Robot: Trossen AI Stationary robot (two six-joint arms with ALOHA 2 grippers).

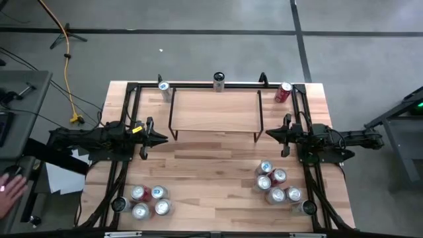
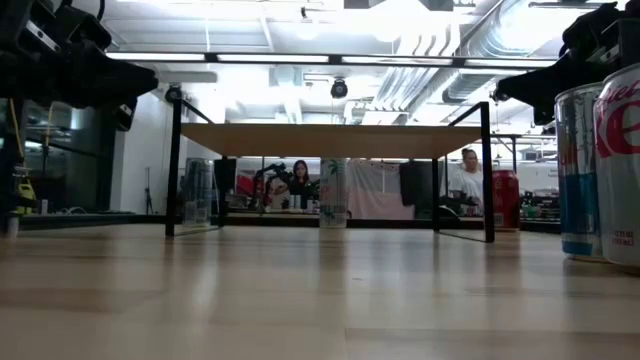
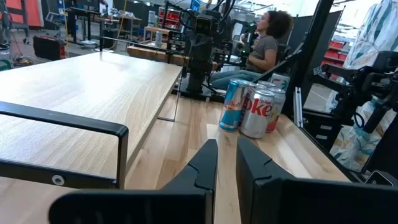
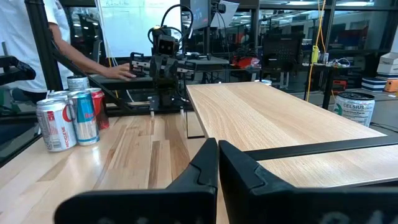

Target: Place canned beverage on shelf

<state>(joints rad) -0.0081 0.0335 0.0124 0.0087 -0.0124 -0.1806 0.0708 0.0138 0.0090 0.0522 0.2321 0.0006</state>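
Observation:
The shelf (image 1: 215, 109), a light wood plank on thin black legs, stands at the table's far middle; its top is bare. It also shows in the low view (image 2: 330, 140). Several cans stand in a cluster at the near left (image 1: 149, 201) and another at the near right (image 1: 277, 185). Single cans stand behind the shelf at the far edge (image 1: 164, 86), (image 1: 219, 80), (image 1: 283, 92). My left gripper (image 1: 162, 139) hovers left of the shelf, almost shut with a narrow gap (image 3: 227, 158), empty. My right gripper (image 1: 269, 134) hovers right of the shelf, shut (image 4: 217, 155), empty.
Black frame rails (image 1: 125, 132) run along the table's left and right sides. A person's hand (image 1: 10, 185) shows off the table's left; a person (image 4: 37, 43) stands there and another sits (image 3: 264, 43) beyond the right side. Bare wood lies between the two can clusters.

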